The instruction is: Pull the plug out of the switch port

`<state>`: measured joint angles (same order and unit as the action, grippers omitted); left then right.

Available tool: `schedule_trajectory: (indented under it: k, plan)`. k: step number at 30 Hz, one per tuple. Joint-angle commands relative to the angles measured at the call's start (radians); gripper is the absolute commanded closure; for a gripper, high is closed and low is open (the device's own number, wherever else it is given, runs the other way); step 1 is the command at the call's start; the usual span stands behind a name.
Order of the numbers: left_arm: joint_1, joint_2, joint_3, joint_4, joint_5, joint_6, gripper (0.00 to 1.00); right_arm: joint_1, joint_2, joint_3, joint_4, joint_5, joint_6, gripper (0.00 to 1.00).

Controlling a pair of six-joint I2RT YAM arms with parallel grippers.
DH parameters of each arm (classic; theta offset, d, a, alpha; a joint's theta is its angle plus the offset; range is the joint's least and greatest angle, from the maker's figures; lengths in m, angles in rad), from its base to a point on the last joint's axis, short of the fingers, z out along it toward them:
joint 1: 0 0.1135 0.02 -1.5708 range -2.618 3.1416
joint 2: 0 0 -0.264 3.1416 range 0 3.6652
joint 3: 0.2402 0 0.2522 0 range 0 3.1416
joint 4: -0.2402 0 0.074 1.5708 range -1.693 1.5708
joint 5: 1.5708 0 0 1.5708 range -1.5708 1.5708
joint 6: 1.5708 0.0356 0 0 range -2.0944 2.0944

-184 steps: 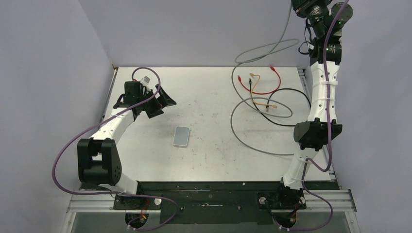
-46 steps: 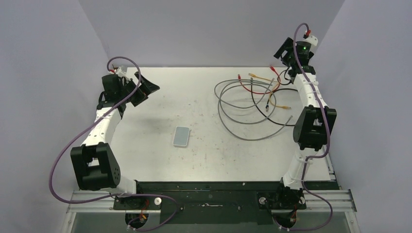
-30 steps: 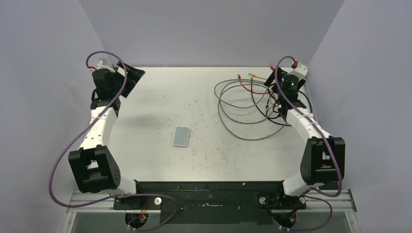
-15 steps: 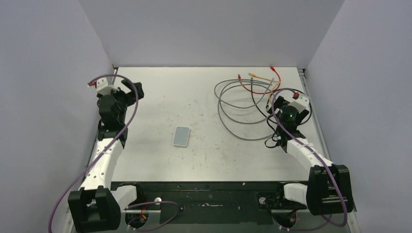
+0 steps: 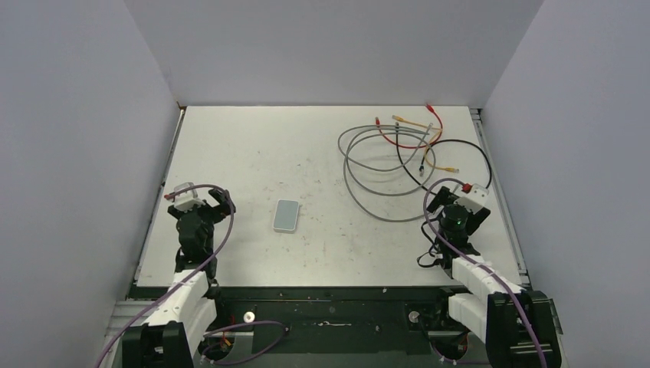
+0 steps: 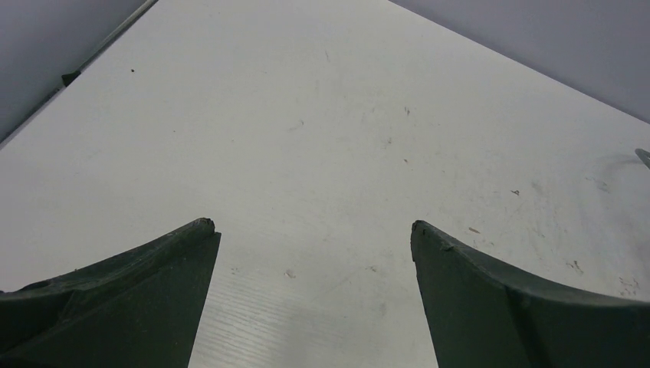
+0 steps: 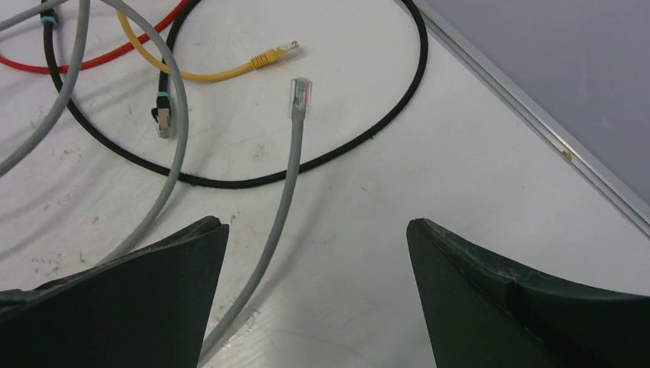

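Left of the cables [image 7: 294,144], the switch [image 5: 287,215] lies flat, well apart.

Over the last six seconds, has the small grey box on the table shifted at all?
No. The grey box lies in the same spot and at the same angle, judged against the near edge of the table.

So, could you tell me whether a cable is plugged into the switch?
Unplugged: the switch lies alone, no cable touching it, and the grey cable's plug lies loose on the table.
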<state>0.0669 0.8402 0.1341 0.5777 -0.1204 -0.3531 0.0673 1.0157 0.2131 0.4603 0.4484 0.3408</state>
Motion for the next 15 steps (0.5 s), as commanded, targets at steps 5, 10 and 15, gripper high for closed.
schedule_trajectory:
  k: [5, 10, 15]
  plan:
    - [-0.003, 0.109, -0.071, 0.243, -0.071, 0.034, 0.04, -0.004, 0.108, -0.119, 0.430, -0.011, -0.099, 0.10]
    - [-0.004, 0.294, -0.026, 0.418, -0.075, 0.098, 0.04, -0.008, 0.292, -0.082, 0.630, -0.037, -0.138, 0.10]
    - [-0.009, 0.520, 0.051, 0.553, -0.002, 0.173, 0.04, -0.008, 0.498, -0.041, 0.812, -0.061, -0.179, 0.10]
